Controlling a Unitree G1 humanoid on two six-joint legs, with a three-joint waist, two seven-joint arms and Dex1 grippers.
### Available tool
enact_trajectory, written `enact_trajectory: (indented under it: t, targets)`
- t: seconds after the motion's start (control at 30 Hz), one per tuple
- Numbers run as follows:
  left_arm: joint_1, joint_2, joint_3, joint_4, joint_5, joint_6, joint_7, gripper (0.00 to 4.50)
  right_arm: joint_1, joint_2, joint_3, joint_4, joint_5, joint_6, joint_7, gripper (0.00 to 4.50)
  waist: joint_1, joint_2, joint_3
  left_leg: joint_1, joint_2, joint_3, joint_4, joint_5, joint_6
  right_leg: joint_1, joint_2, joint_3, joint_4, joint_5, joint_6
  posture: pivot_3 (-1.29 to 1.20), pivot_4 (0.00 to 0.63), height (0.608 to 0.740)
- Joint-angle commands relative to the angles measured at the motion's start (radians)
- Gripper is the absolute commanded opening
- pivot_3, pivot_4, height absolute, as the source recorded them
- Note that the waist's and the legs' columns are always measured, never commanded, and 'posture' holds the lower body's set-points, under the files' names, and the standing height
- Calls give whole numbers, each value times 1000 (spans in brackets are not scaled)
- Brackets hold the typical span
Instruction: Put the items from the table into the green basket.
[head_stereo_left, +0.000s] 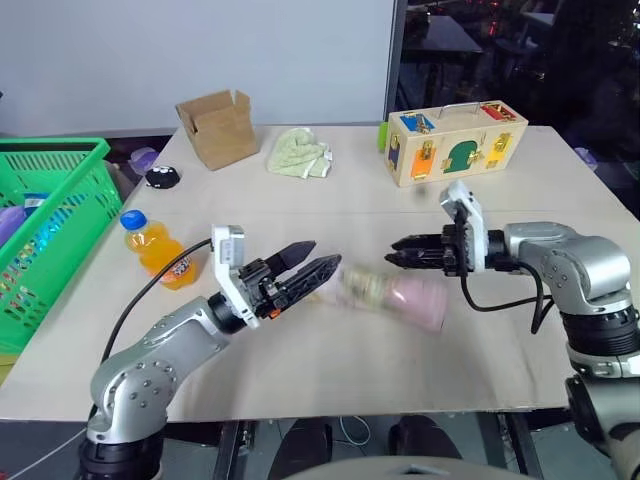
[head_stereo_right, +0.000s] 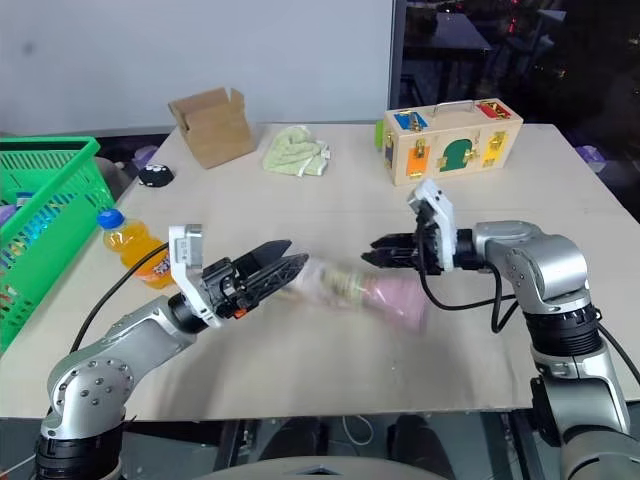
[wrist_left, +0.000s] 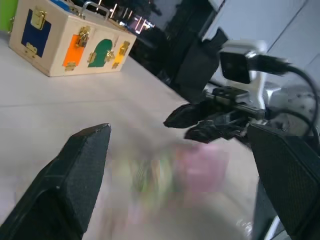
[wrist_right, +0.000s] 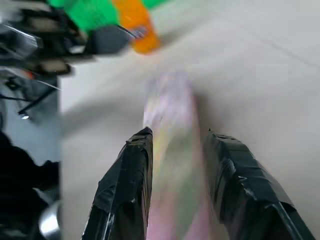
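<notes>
Left eye view first: my right gripper points toward nine o'clock over the middle of the table, its two black fingers drawn close, with the blurred pink carton just beneath and beside their tips; from here I cannot tell whether they touch it. My left gripper reaches in from seven o'clock with its fingers spread wide and nothing between them, the tips just short of the carton's near end. At nine o'clock stands the orange-drink bottle, upright on the table, near the green basket at the table's edge. Toward twelve o'clock lie a cardboard box, a pale green cloth and a wooden latch box. Left wrist view: my left fingers stand far apart, the smeared carton lying ahead between them, my right gripper above its far end. Right wrist view: my right fingers flank the carton on both sides, closed to its width, and the bottle sits beyond.
</notes>
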Motion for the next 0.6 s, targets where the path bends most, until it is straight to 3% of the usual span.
enact_trajectory:
  t: [0.03, 0.13, 0.17, 0.23, 0.37, 0.6]
  targets:
    - [78, 46, 65, -58, -56, 4, -7, 4500, -27, -22, 7, -16, 6, -25, -26, 1709, 0, 0, 0, 0, 0, 0, 0, 0, 0, 0, 0, 0, 0, 0, 0, 33, 0, 740]
    - [172, 90, 96, -99, -46, -6, -45, 4500, -20, -84, 56, 0, -42, -103, -4, 1709, 1, 1, 0, 0, 0, 0, -1, 0, 0, -1, 0, 0, 0, -1, -3, 46, 0, 740]
    - [208, 106, 116, -112, -53, -8, -63, 4500, -12, -114, 57, 5, -39, -121, 25, 1954, 2, 1, 1, 0, 0, 0, -1, 0, 0, -1, 0, 0, 0, -2, -4, 46, 0, 740]
    - [266, 137, 150, -128, -55, -13, -104, 4500, 19, -177, 53, -29, 3, -146, 111, 2498, 4, 1, 1, -1, 0, 0, -1, 0, 0, -1, 0, 0, -1, -2, -4, 46, 0, 740]
    - [332, 178, 182, -128, -10, -37, -157, 4500, 79, -264, 128, -119, -21, -234, 184, 4339, 6, 1, 1, 0, -1, 1, -1, 0, 0, -1, -2, 0, -2, -4, -1, 64, 0, 740]
    - [392, 211, 217, -137, 27, -54, -205, 4500, 130, -281, 336, -128, -169, -328, 156, 4446, 4, 1, 1, 2, 1, 4, -1, 0, 0, -1, -1, 1, -2, -4, -1, 82, 0, 740]
